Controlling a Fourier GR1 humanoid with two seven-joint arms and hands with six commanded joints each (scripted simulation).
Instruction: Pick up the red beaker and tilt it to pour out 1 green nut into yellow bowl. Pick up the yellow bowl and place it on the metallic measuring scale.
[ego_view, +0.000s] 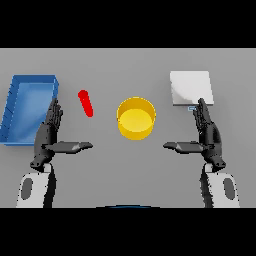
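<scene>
A thin red beaker (86, 103) stands on the grey table, left of centre. The yellow bowl (136, 118) sits in the middle, and I see no nut inside it. At the back right lies the metallic scale (191, 87), a pale square plate. My left hand (48, 134) is open near the lower left, fingers straight and thumb pointing inward, a little below and left of the beaker. My right hand (207, 133) mirrors it at the lower right, open, its fingertips just in front of the scale. Neither hand touches anything.
A blue rectangular tray (15, 107) lies along the table's left side, just beyond my left hand.
</scene>
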